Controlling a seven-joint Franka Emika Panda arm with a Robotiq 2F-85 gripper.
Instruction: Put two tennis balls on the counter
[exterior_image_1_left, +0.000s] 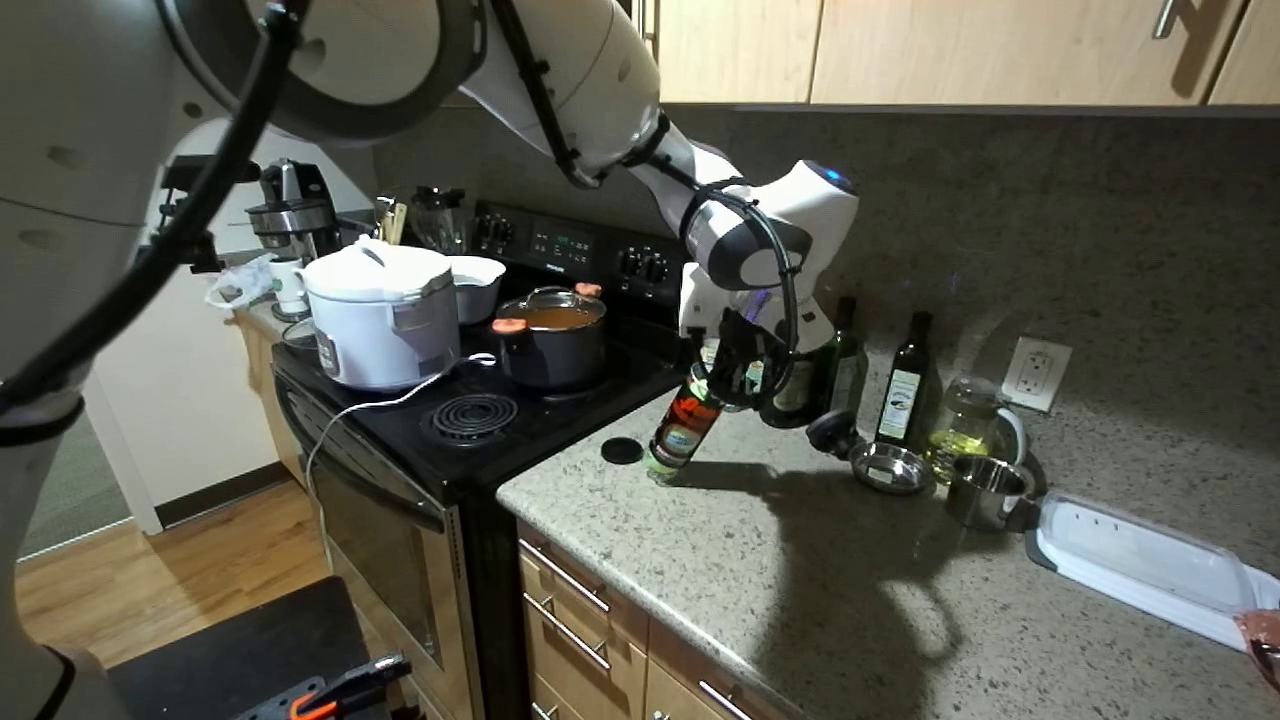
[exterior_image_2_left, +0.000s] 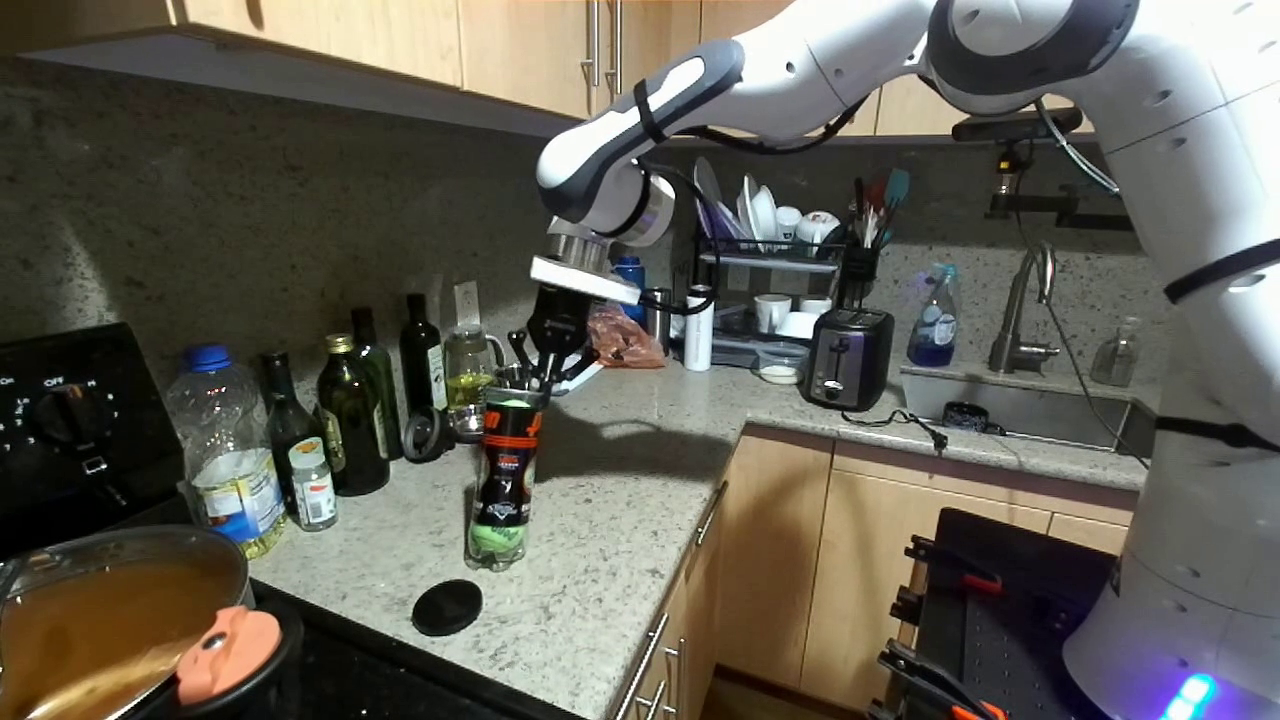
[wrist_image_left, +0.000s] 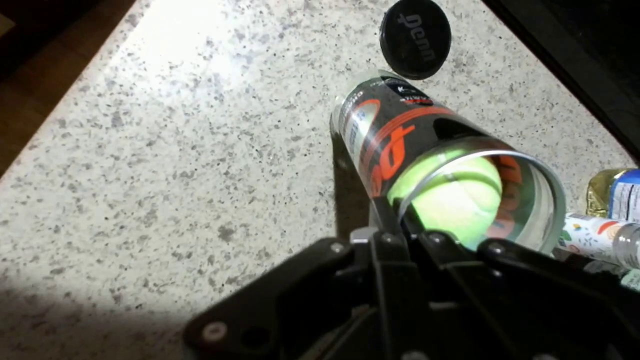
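Observation:
A clear tennis ball can with a black and red label (exterior_image_1_left: 685, 428) leans over the speckled counter (exterior_image_1_left: 640, 530); it also shows in an exterior view (exterior_image_2_left: 507, 470). Its bottom touches the counter. One tennis ball (wrist_image_left: 462, 195) shows inside the can's open mouth in the wrist view. Another tennis ball (exterior_image_2_left: 498, 538) shows at the can's bottom. My gripper (wrist_image_left: 398, 214) is shut on the can's rim, one finger inside the wall and one outside; it also shows in an exterior view (exterior_image_2_left: 546, 376).
The can's black lid (wrist_image_left: 415, 39) lies on the counter beside the can. Dark bottles (exterior_image_2_left: 355, 420) and a steel cup (exterior_image_1_left: 988, 490) stand along the back wall. The black stove (exterior_image_1_left: 475, 415) with a pot (exterior_image_1_left: 553, 345) adjoins the counter. Cabinets (exterior_image_1_left: 1000, 50) hang above.

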